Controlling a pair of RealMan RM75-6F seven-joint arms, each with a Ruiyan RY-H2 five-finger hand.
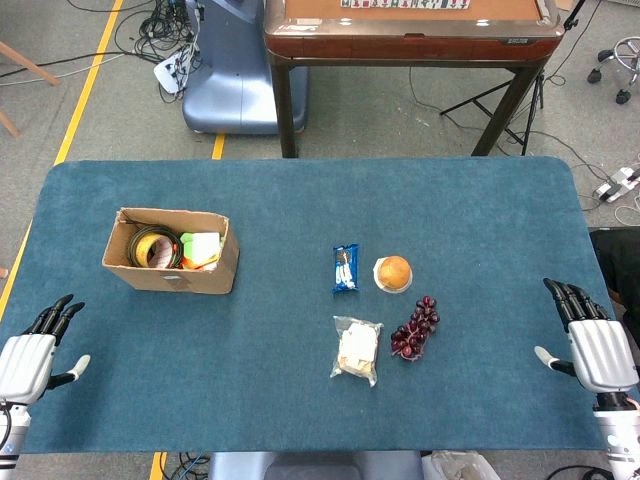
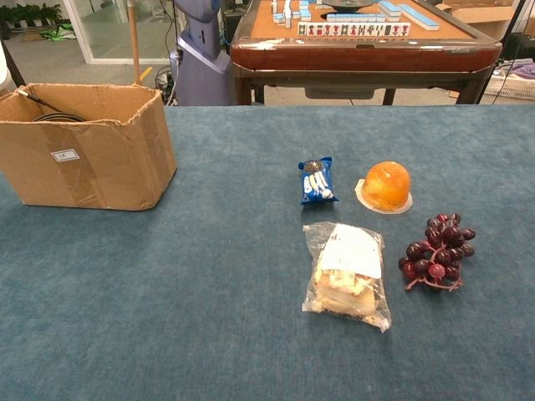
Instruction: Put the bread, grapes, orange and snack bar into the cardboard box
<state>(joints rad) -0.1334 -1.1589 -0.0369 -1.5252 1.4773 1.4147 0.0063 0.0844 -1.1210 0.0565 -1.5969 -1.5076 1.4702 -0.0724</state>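
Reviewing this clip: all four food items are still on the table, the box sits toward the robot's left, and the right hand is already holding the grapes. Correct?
Not quite. In the head view the right hand rests open at the table edge, holding nothing; the grapes lie apart from it beside the bread. The rest stands.

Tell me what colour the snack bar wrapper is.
The snack bar wrapper is blue with white print, clearest in the chest view.
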